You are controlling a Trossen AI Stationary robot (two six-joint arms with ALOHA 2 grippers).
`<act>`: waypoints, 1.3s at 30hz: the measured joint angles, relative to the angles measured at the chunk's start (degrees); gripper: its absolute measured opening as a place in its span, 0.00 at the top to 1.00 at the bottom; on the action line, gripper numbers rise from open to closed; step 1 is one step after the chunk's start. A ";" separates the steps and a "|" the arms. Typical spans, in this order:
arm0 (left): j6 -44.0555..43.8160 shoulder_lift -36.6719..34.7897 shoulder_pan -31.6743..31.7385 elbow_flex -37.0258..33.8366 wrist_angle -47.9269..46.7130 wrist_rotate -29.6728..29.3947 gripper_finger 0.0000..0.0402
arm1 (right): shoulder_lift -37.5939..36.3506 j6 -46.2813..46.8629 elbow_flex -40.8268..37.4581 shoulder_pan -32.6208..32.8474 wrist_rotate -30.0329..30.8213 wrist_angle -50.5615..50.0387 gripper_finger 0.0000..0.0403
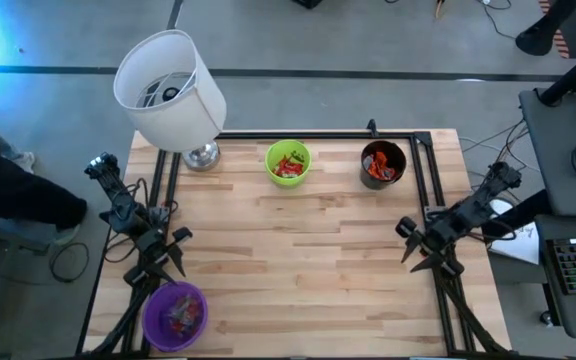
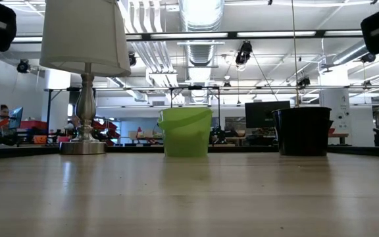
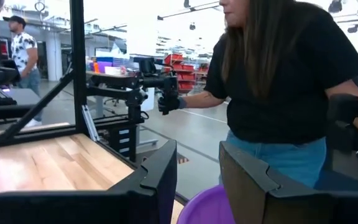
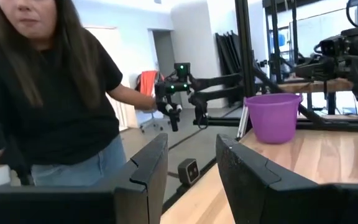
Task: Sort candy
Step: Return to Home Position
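The candy sits in three cups. Red pieces (image 1: 288, 166) fill the green cup (image 1: 301, 152) at the table's far middle. Orange-red pieces (image 1: 377, 170) lie in the black cup (image 1: 396, 152) to its right. Mixed wrapped pieces (image 1: 179, 316) are in the purple cup (image 1: 156, 300) at the near left. My left gripper (image 1: 180, 252) hovers open just beyond the purple cup (image 3: 207, 208), nothing between its fingers (image 3: 160, 180). At the table's right side my right gripper (image 1: 408, 245) is open and empty too (image 4: 191, 171), pointing toward the purple cup (image 4: 272, 117).
A white-shaded lamp (image 1: 173, 90) stands on its metal base (image 1: 201, 155) at the far left corner. A black frame (image 1: 423, 180) runs along the table's edges. A person in a black shirt (image 3: 284, 74) stands at the near edge, a hand on another device (image 4: 169, 102).
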 joint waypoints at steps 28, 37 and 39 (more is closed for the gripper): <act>-0.40 0.00 -0.02 0.00 -6.15 -0.02 0.74 | 0.09 -3.95 -0.55 0.00 0.77 -8.39 0.68; -5.73 0.00 0.00 0.00 -6.16 -0.04 0.74 | 0.13 -3.89 -0.22 0.00 0.76 -8.37 0.68; -5.86 0.00 -0.02 0.00 -6.17 -0.04 0.74 | 0.13 -3.88 -0.22 0.00 0.76 -8.41 0.68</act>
